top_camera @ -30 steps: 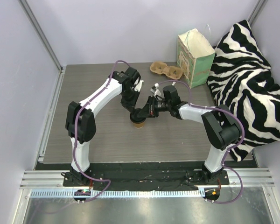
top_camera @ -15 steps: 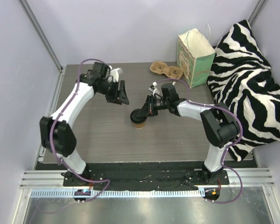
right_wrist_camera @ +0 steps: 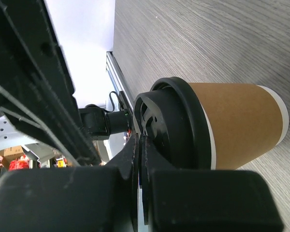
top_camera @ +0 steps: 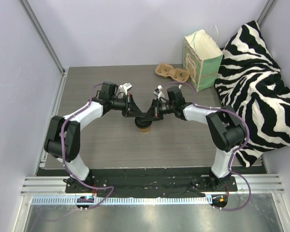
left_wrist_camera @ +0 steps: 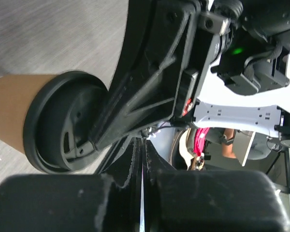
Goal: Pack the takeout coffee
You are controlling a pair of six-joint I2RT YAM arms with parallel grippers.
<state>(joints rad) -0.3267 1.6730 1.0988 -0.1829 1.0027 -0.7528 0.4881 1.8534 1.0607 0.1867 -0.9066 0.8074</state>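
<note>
The takeout coffee stands upright mid-table, a tan paper cup under a black lid. My right gripper reaches in from the right, shut, its closed tips resting on top of the lid with nothing between them. My left gripper comes in from the left and is shut too, its tips just above the lid and next to the right gripper's fingers. Neither gripper holds the cup.
A mint-green paper bag stands open at the back right. A brown pulp cup carrier lies just left of it. A zebra-print pillow fills the right side.
My left arm swung away to the back left with its jaws open, then came back to the cup and shut. The right gripper stayed on the lid and closed fully.
</note>
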